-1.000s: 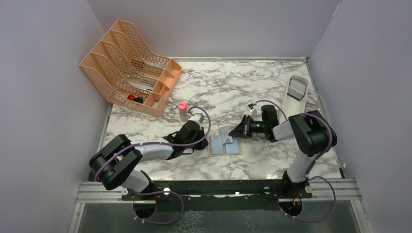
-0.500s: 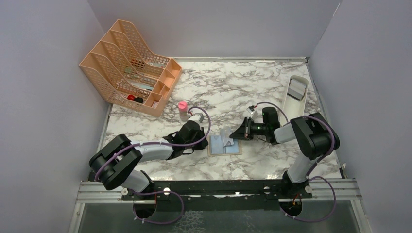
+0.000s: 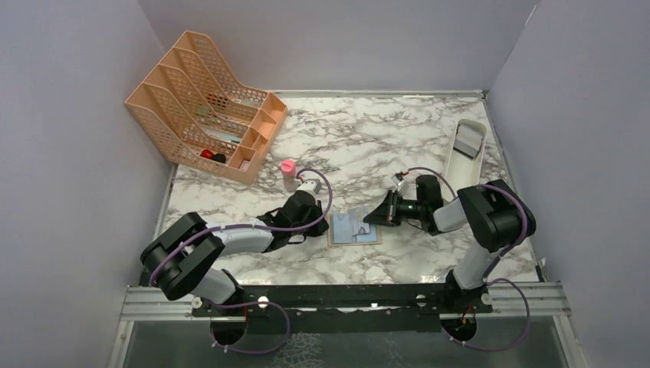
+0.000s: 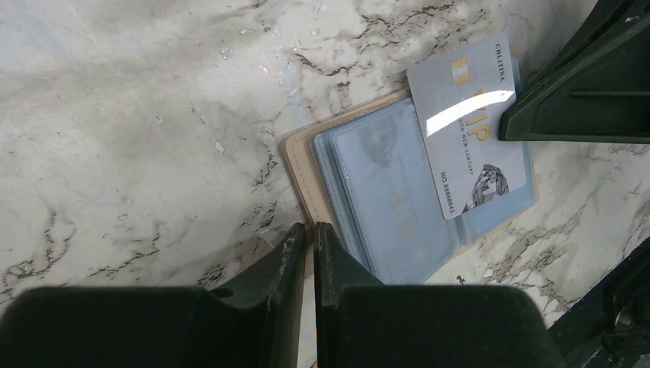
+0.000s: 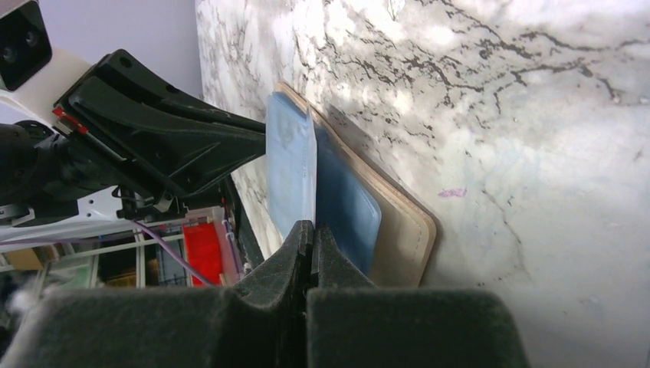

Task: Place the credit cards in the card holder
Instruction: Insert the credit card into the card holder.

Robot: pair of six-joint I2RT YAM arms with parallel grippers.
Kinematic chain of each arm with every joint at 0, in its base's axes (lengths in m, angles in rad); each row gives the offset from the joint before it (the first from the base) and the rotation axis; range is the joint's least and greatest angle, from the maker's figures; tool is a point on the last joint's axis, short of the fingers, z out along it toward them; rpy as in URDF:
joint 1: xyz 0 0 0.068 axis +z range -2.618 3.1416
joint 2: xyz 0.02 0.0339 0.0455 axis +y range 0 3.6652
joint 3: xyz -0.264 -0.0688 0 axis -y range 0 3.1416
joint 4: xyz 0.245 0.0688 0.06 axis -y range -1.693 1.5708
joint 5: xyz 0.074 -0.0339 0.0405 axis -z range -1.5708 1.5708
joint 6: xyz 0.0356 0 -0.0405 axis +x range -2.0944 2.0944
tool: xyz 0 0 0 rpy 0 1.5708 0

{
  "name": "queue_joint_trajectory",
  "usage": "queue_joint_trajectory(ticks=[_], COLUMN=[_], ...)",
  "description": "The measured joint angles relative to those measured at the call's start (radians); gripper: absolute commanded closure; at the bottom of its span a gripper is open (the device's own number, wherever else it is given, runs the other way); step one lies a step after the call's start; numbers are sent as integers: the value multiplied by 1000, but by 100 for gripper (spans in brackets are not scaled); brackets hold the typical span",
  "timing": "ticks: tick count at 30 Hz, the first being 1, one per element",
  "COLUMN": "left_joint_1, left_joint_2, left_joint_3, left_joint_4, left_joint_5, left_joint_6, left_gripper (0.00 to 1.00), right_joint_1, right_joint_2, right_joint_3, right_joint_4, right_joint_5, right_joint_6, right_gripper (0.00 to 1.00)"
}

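Silver card [image 4: 467,130] pinched in R hand [image 5: 310,226] atop card holder [image 4: 383,203]; L hand [image 4: 310,228] grip unclear.

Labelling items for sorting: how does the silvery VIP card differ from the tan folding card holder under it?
The silvery rectangular card is smaller than the open tan card holder, covering only part of it. The card is glossy grey with gold lettering; the holder shows light blue clear sleeves. The card lies skewed, one end past the holder's edge. Both are thin, flat rectangles.
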Motion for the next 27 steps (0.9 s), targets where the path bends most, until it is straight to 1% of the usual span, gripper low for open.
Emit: queue_joint_trajectory(ticks=[10,16,20,27], left_joint_1=[0,0,0,0], left_joint_2=[0,-1,-3,-3], left_joint_3=[0,-2,-3,-4], left_joint_4=[0,1,2,2], left_joint_5=[2,2,2,2], left_joint_6=[-2,-4,-5,-5], left_gripper=[86,86,86,86], right_joint_1=[58,62,65,66], right_joint_2=[44,56,47,-50], right_joint_3=[-28,-42,-45,-64], right_joint_4=[121,169,155,34], right_joint_5=[25,28,43,106], right_joint_6=[72,96,97,92], right_gripper=[99,99,99,99])
